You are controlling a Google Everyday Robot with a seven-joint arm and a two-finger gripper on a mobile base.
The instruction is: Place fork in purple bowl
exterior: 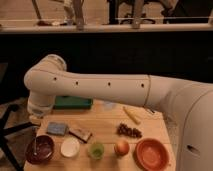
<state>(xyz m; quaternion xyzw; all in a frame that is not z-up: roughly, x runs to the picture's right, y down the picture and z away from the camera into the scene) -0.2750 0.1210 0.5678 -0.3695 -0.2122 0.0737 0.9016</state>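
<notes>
Claw [35, 131] hangs well above the purple bowl [41, 149] at the tabletop's [105, 131] front left; it appears to grip something. A slim silvery fork [34, 146] appears to hang from the claw over the bowl, so the placing step looks not yet complete. Next comes lowering the fork, letting go and lifting clear without tipping the bowl.

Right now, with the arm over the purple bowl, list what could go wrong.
The gripper hangs at the left end of the table, well above the purple bowl. The fork shows as a thin silvery streak near the bowl's left rim, so it might land outside. The bowl sits by the table's front-left corner; a nudge could push it off.
</notes>
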